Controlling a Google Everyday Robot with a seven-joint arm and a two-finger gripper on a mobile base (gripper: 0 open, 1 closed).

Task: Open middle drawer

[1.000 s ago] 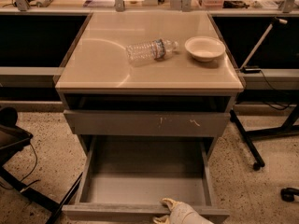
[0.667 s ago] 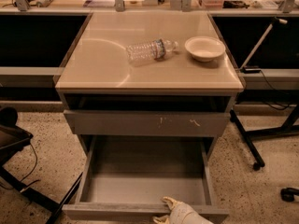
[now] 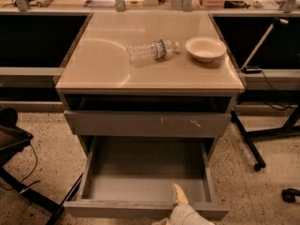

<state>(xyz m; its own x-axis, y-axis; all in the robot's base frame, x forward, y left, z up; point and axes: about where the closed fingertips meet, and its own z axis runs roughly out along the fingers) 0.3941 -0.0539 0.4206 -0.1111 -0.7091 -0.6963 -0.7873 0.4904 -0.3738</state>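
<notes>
The middle drawer (image 3: 140,175) stands pulled far out. Its front edge is right at the hand (image 3: 181,201), which reaches over it from the bottom of the view; the hand is wide open. To finish well, pull straight and level, then let go without nudging the drawer back. Compared with a second ago, the drawer looks unchanged, the hand has opened wider, and the bottle (image 3: 152,51) far beyond the hand is unmoved.
</notes>
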